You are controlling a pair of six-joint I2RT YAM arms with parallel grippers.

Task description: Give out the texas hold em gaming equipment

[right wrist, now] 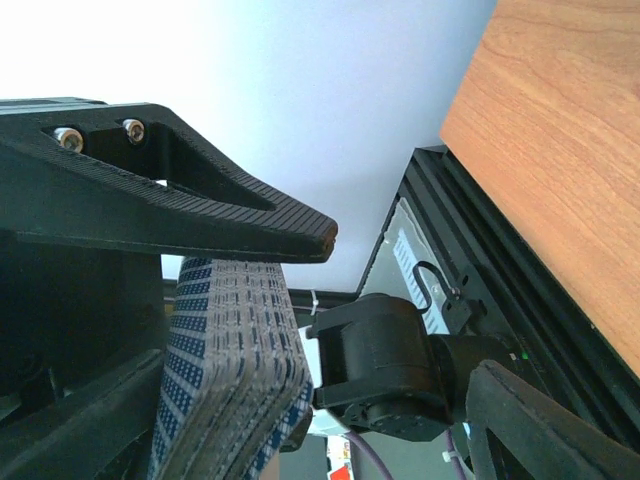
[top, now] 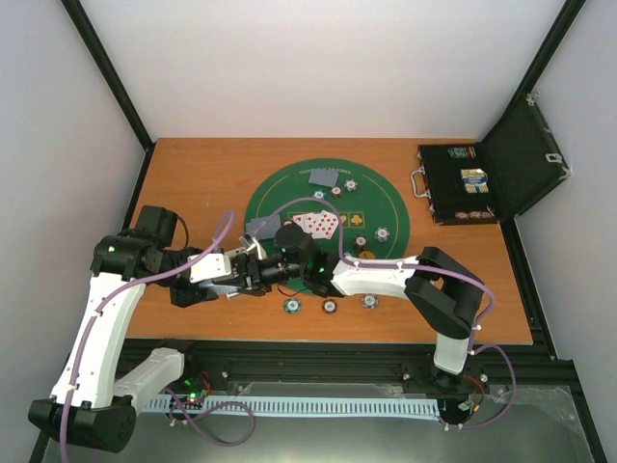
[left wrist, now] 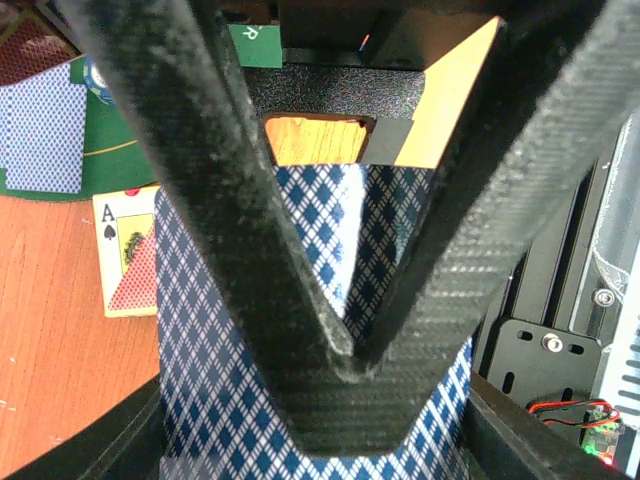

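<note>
My right gripper [top: 285, 249] is closing on a deck of blue-backed playing cards [right wrist: 230, 370], held above the near left rim of the green mat [top: 386, 198]. In the right wrist view the right gripper [right wrist: 310, 335] has the stack between its left and right fingers. My left gripper [top: 211, 284] meets it from the left. In the left wrist view the left gripper [left wrist: 345, 365] has its fingers on the sides of the blue diamond-backed deck [left wrist: 200, 330]. Face-up cards [top: 316, 225] are fanned on the mat. Face-down cards [top: 325, 178] and striped chips [top: 383, 233] also lie there.
Three chips [top: 330, 307] sit in a row on the wood near the front edge. An open black case [top: 461, 183] stands at the back right. A face-up ace of spades [left wrist: 125, 250] and a face-down card [left wrist: 42, 135] lie at the left of the left wrist view.
</note>
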